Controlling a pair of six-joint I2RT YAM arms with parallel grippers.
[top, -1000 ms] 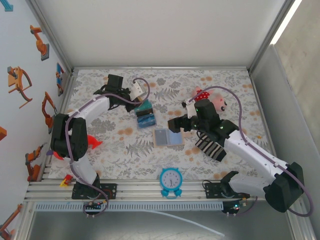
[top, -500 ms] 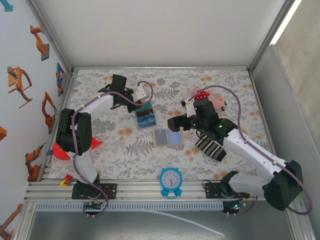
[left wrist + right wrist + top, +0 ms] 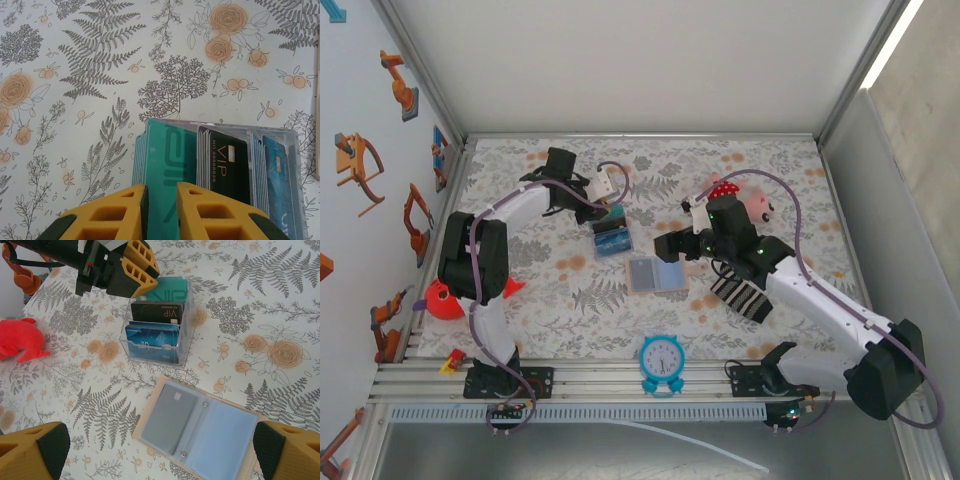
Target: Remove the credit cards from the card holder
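Swinging slightly right since a moment ago, the left arm (image 3: 515, 210) is holding its jaws a little apart over a teal card (image 3: 165, 165) in the clear box (image 3: 183, 330), far and left on the tabletop (image 3: 770, 170). More credit cards (image 3: 150, 337) are standing in that box. The card holder (image 3: 220, 440) is lying open mid-tabletop, one grey card (image 3: 167, 417) inside, the right jaws gaping wide above it.

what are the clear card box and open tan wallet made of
Clear rectangular card box: likely rigid glossy plastic; cards show through its walls. Open tan wallet: perhaps faux leather rim, translucent pale blue plastic sleeves; a card shows through one.
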